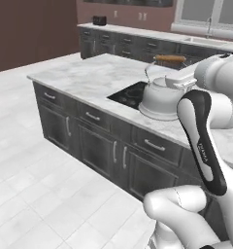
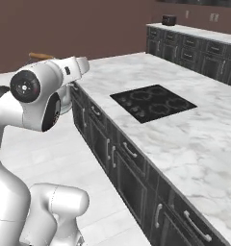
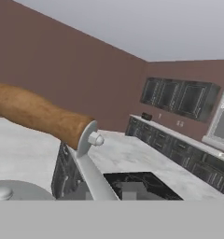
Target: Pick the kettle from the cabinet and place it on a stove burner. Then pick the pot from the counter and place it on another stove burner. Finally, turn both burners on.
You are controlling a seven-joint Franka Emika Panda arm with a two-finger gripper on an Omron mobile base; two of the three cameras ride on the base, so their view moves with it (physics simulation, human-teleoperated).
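Observation:
The white-silver kettle [image 1: 159, 99] hangs in the air from its tall wire handle. My gripper [image 1: 173, 66] is shut on the handle's metal strap, below its brown wooden top [image 1: 170, 59]. In the right base view the wooden top [image 2: 40, 56] and part of the kettle body [image 2: 65, 99] show behind my arm, left of the counter's corner and short of the black cooktop [image 2: 153, 102]. The hand view looks along the wooden grip [image 3: 34, 112] and down at the kettle lid [image 3: 11, 191], with the cooktop [image 3: 137, 183] beyond. The pot is out of view.
The cooktop [image 1: 130, 94] lies in a white marble island counter [image 1: 84, 75] with dark drawers [image 1: 91, 116] below. A second counter with a toaster [image 1: 99, 20] and a sink runs along the back wall. Dark wall cabinets [image 3: 179, 95] hang above it.

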